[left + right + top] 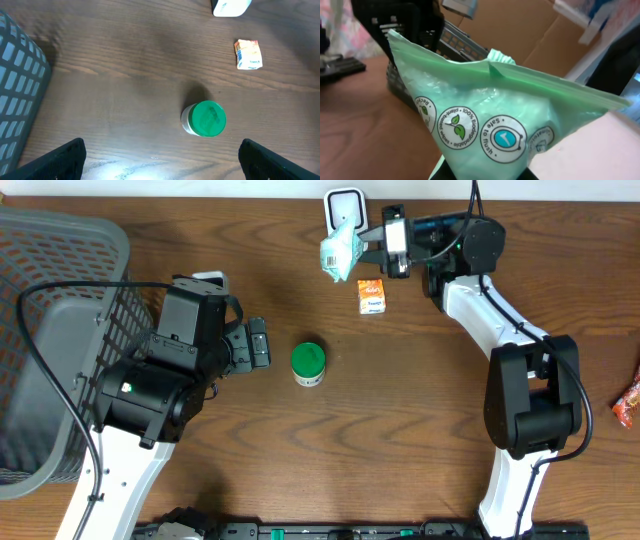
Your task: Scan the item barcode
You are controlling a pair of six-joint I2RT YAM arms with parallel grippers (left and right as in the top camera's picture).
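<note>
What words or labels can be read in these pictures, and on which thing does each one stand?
"100% plant-based biodegradable": on the green bag, around a leaf sign.
"Safe to flush": on the same bag, in the next round seal.
Two more seals on it: cut off, unreadable.
Print on the orange box: too blurred to read.

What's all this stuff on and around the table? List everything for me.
soft pale-green plastic pouch: one, green, far side, held up
white boxy device: one, white, far edge, behind the pouch
small orange-and-white carton: one, orange, near the pouch
round white tub with green lid: one, table centre
grey plastic mesh basket: one, grey, left edge
red-orange packet: one, right edge, partly cut off
brown wooden table: one
left gripper: black, open, empty, facing the tub
right gripper: black, shut on the pouch
</note>
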